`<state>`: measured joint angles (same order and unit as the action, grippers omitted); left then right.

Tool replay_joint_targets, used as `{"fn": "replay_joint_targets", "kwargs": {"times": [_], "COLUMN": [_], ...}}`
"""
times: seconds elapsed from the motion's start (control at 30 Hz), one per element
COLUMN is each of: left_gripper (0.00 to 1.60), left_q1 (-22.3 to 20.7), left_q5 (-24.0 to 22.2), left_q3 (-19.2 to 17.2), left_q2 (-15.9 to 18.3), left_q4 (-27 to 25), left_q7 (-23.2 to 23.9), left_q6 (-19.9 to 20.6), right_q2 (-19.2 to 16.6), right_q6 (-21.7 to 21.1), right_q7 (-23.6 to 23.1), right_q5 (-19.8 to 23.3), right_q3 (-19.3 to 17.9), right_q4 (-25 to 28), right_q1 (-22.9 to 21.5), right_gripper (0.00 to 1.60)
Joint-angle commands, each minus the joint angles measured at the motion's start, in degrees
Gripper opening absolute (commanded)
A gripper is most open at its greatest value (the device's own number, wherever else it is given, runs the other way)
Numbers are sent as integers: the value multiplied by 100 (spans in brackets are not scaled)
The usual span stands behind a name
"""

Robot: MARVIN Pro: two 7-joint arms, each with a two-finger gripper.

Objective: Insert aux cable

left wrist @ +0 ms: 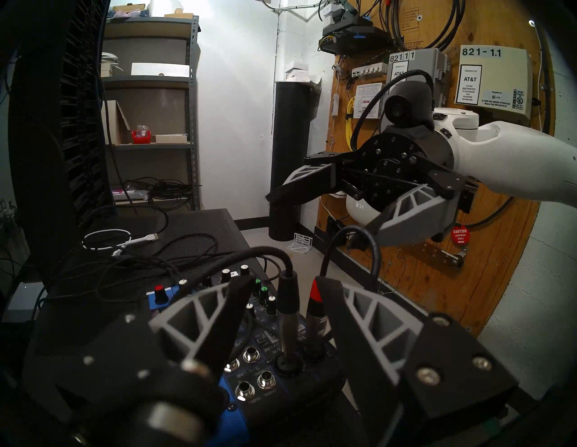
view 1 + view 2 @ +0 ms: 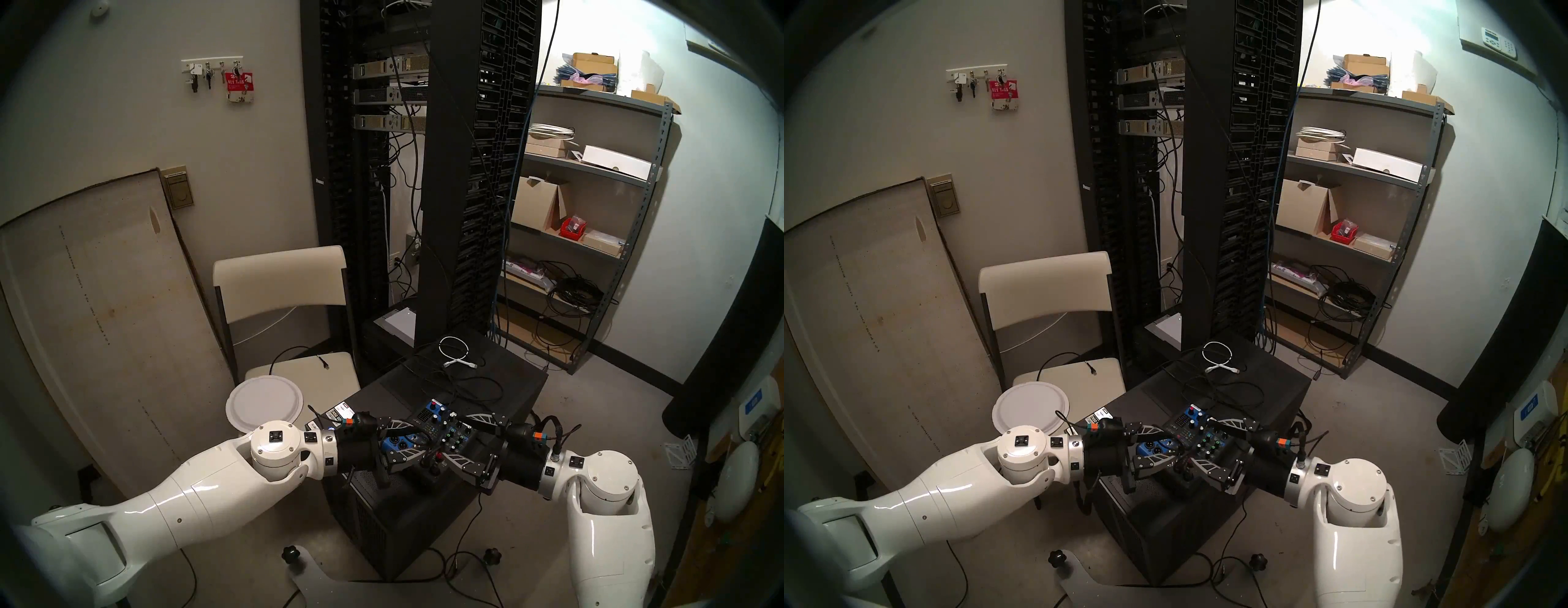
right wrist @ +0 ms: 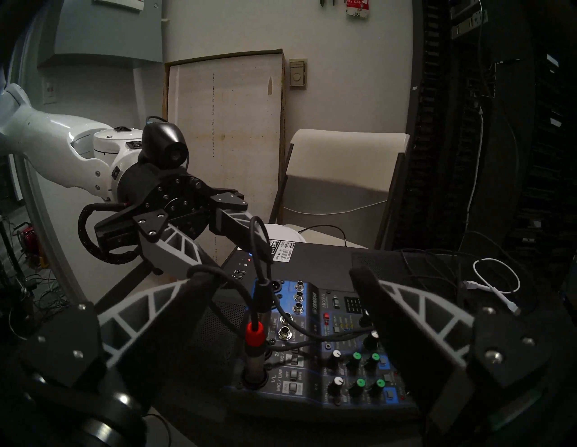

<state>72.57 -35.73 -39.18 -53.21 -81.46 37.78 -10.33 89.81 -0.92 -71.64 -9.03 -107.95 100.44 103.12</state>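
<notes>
On the mixer atop the black cabinet: aux cable upright in a socket.
Seems the closing step, plug apparently seated just beside the red-collared plug. Left gripper fingers half-spread, straddling both plugs, clear of the aux plug, gripping nothing. Right gripper fingers spread wide, empty, hovering above the knobs. Next, probably: confirm seating, then back off straight without snagging either cable loop. Count: one mixer, two standing plugs, four empty sockets near them, one white coiled cable, two grippers.
</notes>
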Motion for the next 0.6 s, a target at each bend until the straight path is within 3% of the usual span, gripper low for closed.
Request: {"fn": "replay_joint_targets", "kwargs": {"times": [0.0,0.33,0.57], "left_gripper": [102,117,115], "left_q1": [13,-5,-64], "left_q5": [-26,-30,-18], "left_q3": [-31,-13,10], "left_q2": [25,-6,-103], "left_q4": [-80,-79,-55], "left_q7": [-12,23,53], "left_q6": [-19,-9,23], "right_q2": [31,8,17], "right_q6": [-8,3,14], "right_q7": [3,31,45], "right_q5": [68,37,13], "right_q3": [-24,-134,-168], "right_q4": [87,-28,-96], "right_q1": [-83,-174,-216], "right_gripper": [160,160,160]}}
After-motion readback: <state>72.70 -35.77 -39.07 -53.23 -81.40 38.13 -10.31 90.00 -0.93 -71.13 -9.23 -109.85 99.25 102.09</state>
